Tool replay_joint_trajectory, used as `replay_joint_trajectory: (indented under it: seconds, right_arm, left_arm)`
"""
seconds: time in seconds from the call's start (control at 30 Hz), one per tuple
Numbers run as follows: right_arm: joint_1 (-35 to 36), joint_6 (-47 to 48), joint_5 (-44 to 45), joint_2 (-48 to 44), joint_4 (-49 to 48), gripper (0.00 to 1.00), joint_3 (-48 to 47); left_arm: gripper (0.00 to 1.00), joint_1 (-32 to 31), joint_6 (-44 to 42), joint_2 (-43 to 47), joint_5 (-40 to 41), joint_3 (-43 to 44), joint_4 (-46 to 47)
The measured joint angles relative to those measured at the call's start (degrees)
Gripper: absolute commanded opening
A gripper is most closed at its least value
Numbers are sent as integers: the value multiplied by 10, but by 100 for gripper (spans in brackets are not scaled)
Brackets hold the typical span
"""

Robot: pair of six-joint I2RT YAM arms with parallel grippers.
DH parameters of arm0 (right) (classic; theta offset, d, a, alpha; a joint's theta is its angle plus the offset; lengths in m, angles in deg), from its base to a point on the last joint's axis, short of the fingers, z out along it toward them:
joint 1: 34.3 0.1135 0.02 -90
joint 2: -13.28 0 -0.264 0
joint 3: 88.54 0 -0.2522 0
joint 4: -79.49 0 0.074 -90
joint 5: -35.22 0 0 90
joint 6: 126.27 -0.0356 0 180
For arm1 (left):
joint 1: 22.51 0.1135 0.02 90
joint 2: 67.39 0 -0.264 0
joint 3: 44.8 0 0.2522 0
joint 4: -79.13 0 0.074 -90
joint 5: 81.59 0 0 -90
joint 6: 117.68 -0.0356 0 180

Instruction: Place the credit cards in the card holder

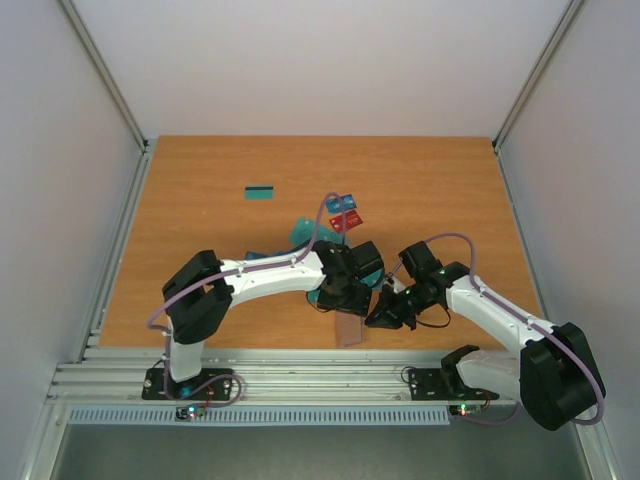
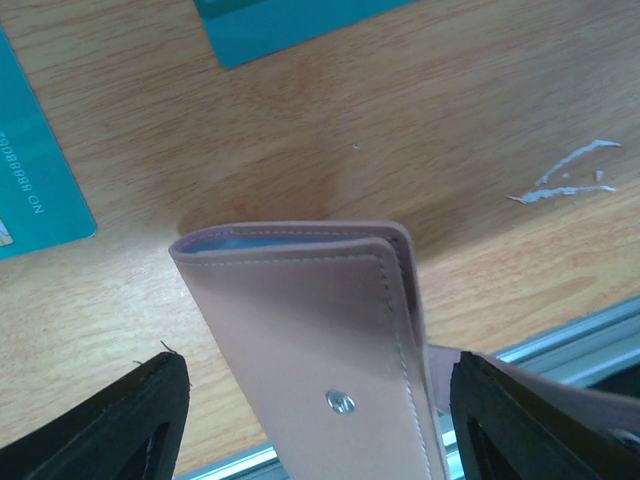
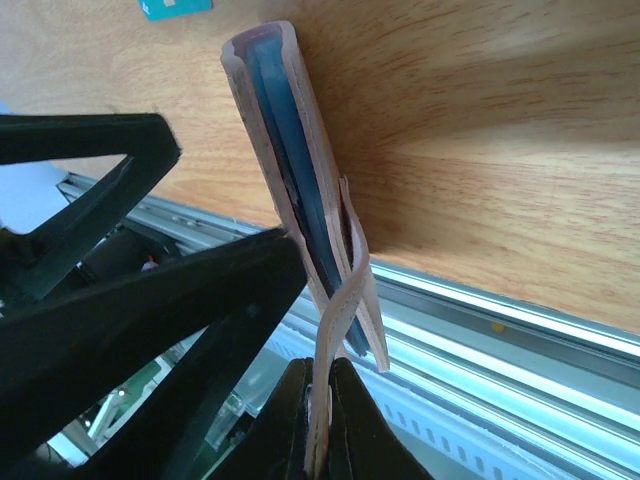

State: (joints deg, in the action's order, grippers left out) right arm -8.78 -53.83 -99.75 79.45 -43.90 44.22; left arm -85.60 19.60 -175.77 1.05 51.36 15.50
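Pinching the card holder [image 3: 285, 150] by its loose flap [image 3: 345, 300], the right gripper [image 3: 320, 425] is clenched hard, its tips meeting on the thin tan strip. The holder stands on edge and tilted at the near edge of the wooden table [image 1: 200, 200]. Its lower end shows against the aluminium rail [image 3: 480, 320]. Whether its far end touches the wood, I cannot tell.

Seen edge-on, the holder's two leaves stand slightly parted with blue between them. Card or lining, cannot tell. A snap stud [image 2: 340, 402] sits on the broad face, with a stitched seam along the long edge.

The left gripper [image 2: 320, 420] is released and straddles the holder. Its black fingers [image 2: 140, 420] stand wide: one keeps a plain gap of wood from the leather, the other is just beside the stitched edge.

Cards, all placed from the holder:
- Two teal cards [image 2: 35, 170] lie flat just beyond it, apart from it.
- Farther beyond, a blue card [image 1: 345, 204] and the red card [image 1: 348, 224] lie close together.
- The striped teal card [image 1: 260, 192] lies alone, well apart, beyond and to the left.

Room: bare wood runs left of the holder along the near edge under the left arm, and a broad band lies beyond the cards to the far edge. To the right, the right arm fills the near strip. A white scuff [image 2: 565, 175] marks the wood near the holder.
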Motion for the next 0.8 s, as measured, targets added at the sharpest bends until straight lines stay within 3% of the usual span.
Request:
replay_joint_trajectory:
  seconds: [0.4,0.8]
  right_arm:
    - [0,-2,8,-8,14,1,0]
    - [1,1,26,-2,32,1,0]
  left_arm:
    - [69,0,3,-30,2,0,8]
    - [64,0,20,44,29,-60,-2]
